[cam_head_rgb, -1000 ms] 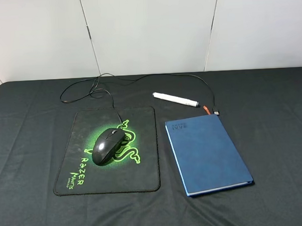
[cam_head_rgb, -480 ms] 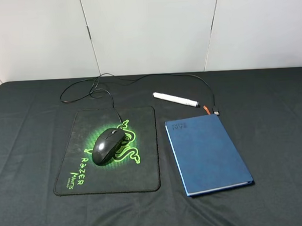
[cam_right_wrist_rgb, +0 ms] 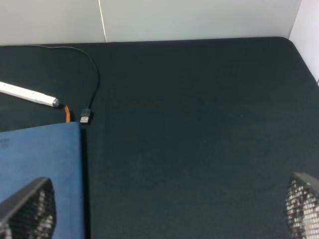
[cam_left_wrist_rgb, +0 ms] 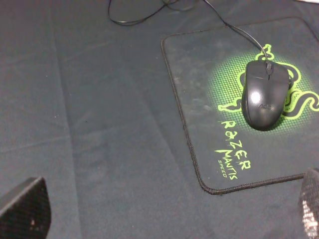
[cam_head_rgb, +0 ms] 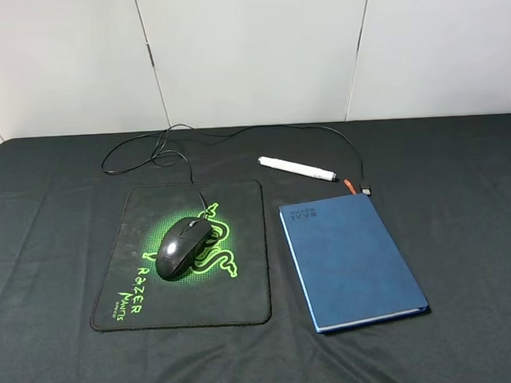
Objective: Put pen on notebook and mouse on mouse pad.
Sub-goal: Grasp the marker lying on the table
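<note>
Mouse (cam_head_rgb: 183, 247) sits on mouse pad (cam_head_rgb: 243, 289); pen (cam_head_rgb: 297, 168) lies just beyond far end of notebook (cam_head_rgb: 352, 264), not touching. Left gripper (cam_left_wrist_rgb: 167, 209) and right gripper (cam_right_wrist_rgb: 164, 209): jaws apart, holding nothing.

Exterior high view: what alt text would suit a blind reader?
A black wired mouse sits on a black Razer mouse pad with a green logo, left of a closed blue notebook on a dark table. A white pen lies on the table beyond the notebook, not on it.
</note>
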You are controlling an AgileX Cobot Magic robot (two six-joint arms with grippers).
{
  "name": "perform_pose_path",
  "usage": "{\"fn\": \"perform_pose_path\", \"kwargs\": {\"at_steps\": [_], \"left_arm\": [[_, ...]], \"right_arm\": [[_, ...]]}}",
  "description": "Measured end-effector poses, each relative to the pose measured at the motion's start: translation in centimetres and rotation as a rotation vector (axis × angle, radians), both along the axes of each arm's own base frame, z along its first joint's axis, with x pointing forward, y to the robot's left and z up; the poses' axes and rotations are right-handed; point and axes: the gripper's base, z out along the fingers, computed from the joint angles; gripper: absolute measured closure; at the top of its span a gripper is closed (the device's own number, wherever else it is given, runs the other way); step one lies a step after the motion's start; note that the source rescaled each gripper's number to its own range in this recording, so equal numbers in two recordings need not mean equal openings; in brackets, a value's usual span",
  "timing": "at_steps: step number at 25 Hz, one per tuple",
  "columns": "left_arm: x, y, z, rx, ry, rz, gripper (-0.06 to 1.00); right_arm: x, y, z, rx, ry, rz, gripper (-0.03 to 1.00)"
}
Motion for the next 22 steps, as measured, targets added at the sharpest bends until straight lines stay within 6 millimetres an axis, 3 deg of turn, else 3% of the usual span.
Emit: {"fn": "perform_pose_path", "kwargs": {"at_steps": [22], "left_arm": [[0.0,0.02,0.0,0.002,0.0,0.001,-0.06]], "right_arm": [[0.01,0.17,0.0,0.019,-0.001,0.012,-0.03]]}}
